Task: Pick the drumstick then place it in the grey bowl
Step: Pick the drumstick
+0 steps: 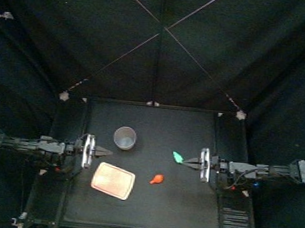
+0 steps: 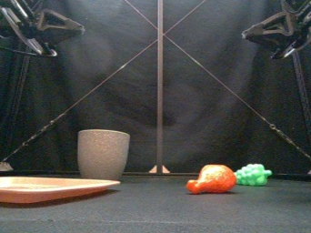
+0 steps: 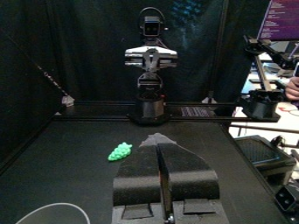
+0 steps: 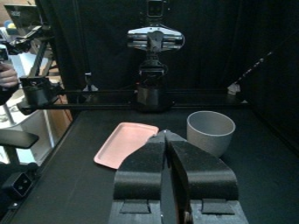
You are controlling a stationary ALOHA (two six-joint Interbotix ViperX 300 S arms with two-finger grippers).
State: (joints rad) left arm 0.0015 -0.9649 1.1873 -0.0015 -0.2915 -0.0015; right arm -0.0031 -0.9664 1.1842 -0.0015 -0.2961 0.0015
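Starting the pick step — nothing grasped, drumstick (image 2: 213, 179) untouched. Next, in all likelihood: open the right gripper (image 4: 170, 138), reach inward over the drumstick, descend, close on it, then carry back to the grey bowl (image 2: 104, 153). Counted from the front: one drumstick, lying on the table just beside one pink tray (image 2: 49, 188); one green grape bunch (image 2: 253, 174) behind; two pincers at mid-depth — right and left gripper (image 3: 163, 149), both with jaws pressed together, empty, at opposite table sides; one grey bowl farthest back, upright.
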